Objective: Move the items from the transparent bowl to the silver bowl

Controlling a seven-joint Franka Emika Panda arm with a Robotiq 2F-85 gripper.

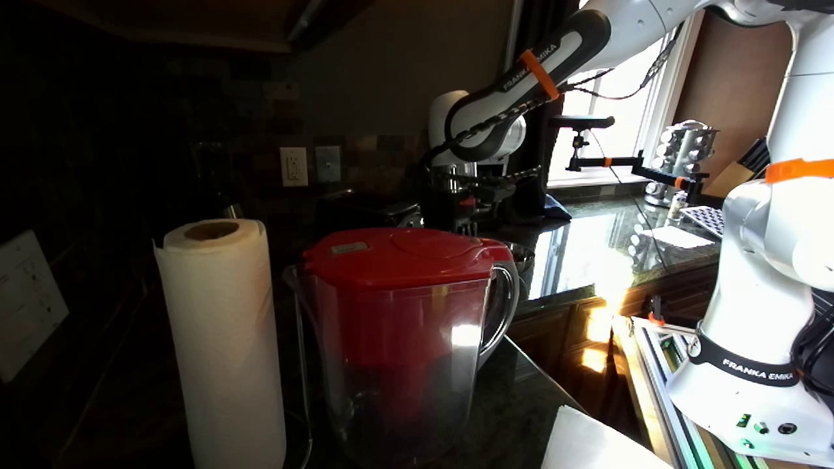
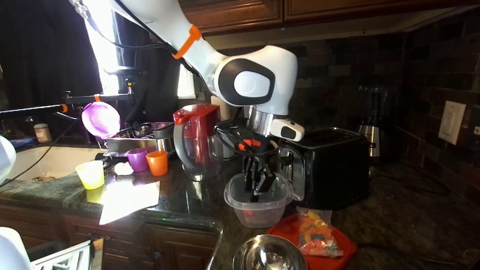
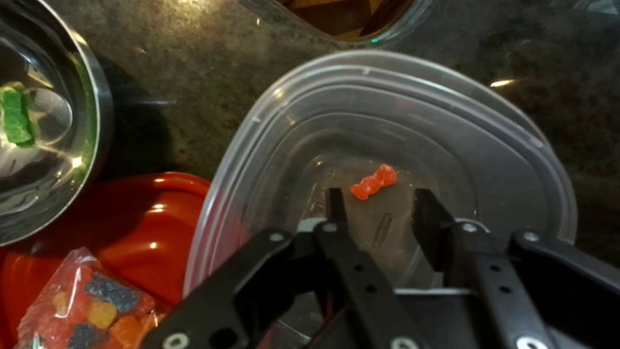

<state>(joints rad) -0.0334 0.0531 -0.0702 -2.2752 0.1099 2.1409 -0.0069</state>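
Note:
The transparent bowl stands on the dark counter beside the toaster. In the wrist view the transparent bowl holds one orange-red gummy candy on its floor. The silver bowl stands in front of it; in the wrist view the silver bowl is cut off at the left and holds a green gummy candy. My gripper is open and empty, pointing down, with the orange-red candy just ahead between the fingertip lines. In an exterior view the gripper reaches inside the transparent bowl's rim.
A red plate with a bag of candies lies beside the bowls. A black toaster stands close to the gripper. A red-lidded pitcher and paper towel roll stand nearby. Colored cups sit further along.

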